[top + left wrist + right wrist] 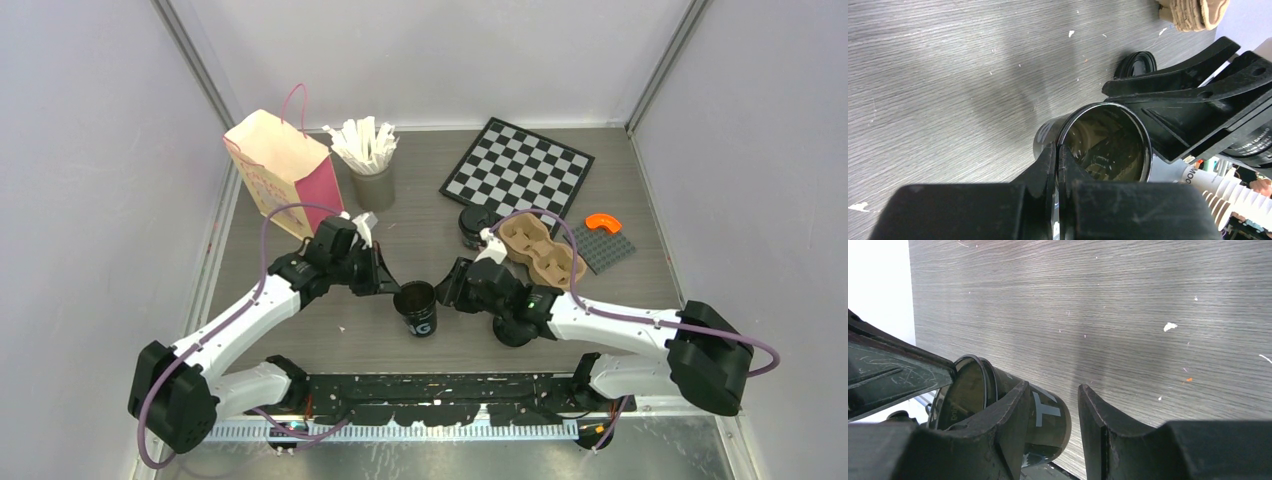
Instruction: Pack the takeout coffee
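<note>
An open black paper cup with white lettering stands lidless at the table's front middle. My left gripper is shut on its left rim; the left wrist view shows the jaws pinching the rim above the cup's empty inside. My right gripper is open just right of the cup. In the right wrist view the cup lies mostly behind the left finger. A second black cup with a lid stands just left of the brown pulp carrier; its lid shows in the left wrist view.
A cream and pink paper bag stands at the back left. A grey cup of white stirrers is beside it. A chessboard lies at the back right, with a grey baseplate and an orange piece near it.
</note>
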`<state>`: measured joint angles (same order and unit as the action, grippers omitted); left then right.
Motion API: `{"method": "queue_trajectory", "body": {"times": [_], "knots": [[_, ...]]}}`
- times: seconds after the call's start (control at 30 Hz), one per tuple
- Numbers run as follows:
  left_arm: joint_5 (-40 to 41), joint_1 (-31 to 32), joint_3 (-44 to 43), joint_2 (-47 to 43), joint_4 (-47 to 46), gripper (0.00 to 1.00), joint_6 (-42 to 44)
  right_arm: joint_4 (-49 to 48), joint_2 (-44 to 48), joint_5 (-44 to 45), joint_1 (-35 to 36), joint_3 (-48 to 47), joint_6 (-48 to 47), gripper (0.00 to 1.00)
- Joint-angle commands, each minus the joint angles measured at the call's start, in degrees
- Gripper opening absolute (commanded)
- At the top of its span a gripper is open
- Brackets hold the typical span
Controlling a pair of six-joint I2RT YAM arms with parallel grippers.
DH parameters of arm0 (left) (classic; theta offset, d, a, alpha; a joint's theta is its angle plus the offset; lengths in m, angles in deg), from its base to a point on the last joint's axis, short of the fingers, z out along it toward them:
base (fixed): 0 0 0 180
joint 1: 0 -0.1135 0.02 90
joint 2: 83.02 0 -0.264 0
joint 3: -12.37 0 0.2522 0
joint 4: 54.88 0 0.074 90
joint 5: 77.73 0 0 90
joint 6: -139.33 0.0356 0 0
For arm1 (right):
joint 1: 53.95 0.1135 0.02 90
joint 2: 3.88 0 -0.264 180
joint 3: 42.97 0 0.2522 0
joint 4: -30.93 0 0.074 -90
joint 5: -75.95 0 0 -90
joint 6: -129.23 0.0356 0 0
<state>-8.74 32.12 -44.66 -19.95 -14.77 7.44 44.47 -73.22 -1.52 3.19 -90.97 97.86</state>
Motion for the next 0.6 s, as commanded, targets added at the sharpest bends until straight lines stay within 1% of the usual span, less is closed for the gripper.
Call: {"method": "queue_trajectory", "body": {"times": [0.0, 0.17, 0.47, 0.57], "knots": [[-2.14, -0.24, -0.27, -1.58, -7.03, 0.00, -2.65, -2.77, 2.34, -0.44, 0.34, -0.18, 0.96, 0.46], [-0.79, -0.23, 0.35, -1.51, -7.41, 0.00, -1.55, 1.23, 4.08, 2.17, 0.30, -0.58, -0.29, 0.46], [1.61, -0.30, 0.03, -0.38, -7.27, 0.00, 0.17, 9.24, 11.26, 8.06, 0.29, -1.01, -3.95, 0.47], [0.67, -0.35, 1.31, 0.22, -10.18, 0.00, 0.69, 10.09, 12.69, 8.82, 0.25, -0.62, -4.12, 0.48]]}}
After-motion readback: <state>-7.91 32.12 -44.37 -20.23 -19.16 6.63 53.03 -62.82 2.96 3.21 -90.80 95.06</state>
